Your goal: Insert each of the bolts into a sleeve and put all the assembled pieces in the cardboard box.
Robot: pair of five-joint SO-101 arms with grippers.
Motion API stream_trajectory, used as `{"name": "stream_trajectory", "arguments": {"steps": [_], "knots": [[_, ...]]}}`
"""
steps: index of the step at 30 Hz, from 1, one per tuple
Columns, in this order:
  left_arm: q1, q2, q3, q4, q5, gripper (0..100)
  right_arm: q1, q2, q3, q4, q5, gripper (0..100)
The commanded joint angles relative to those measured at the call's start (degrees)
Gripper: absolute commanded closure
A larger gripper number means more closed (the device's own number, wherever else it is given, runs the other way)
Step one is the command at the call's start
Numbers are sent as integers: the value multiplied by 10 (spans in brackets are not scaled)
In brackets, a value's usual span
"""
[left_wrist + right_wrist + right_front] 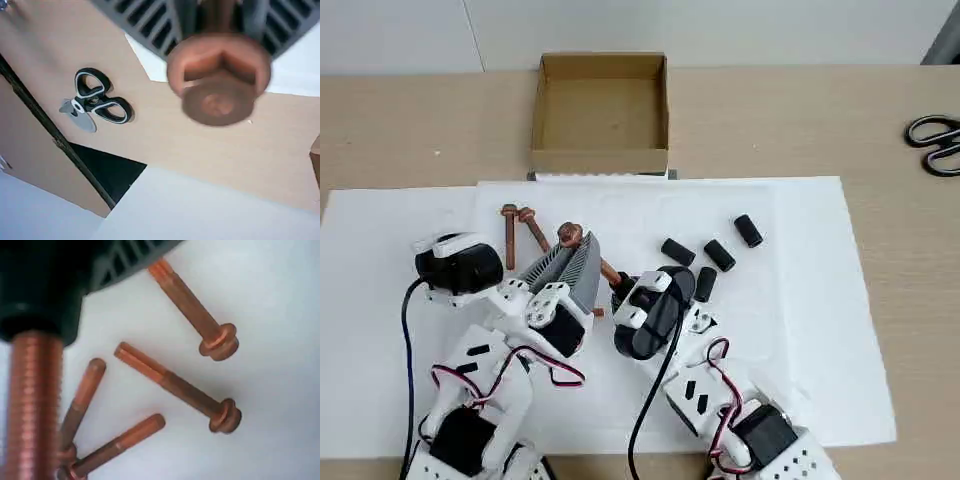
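Observation:
My left gripper [576,250], grey-jawed, is shut on a copper bolt [570,236] just below its head [218,85]. The bolt's shaft [610,272] slants across to a black sleeve [35,295], on which my right gripper [626,291] is shut. The threaded end [30,405] sticks out of the sleeve's other side. Several loose bolts [175,385] lie on the white paper under the grippers; two of them [510,235] show left of the left gripper. Several loose black sleeves [719,255] lie to the right. The cardboard box [600,160] stands open at the back.
A white paper sheet [800,330] covers the work area on the wooden table. Black-handled scissors [935,142] lie at the far right edge, also scissors [97,100] in the left wrist view. Both arm bases and their cables [650,400] crowd the front.

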Motion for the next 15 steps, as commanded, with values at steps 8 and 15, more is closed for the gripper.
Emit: {"name": "stream_trajectory", "arguments": {"steps": [8,15], "knots": [[4,-8,19,0,1,995,-31,-12,-23,-15,-1,996],[3,-11,18,0,-25,995,-30,-12,-20,-14,-1,996]]}}
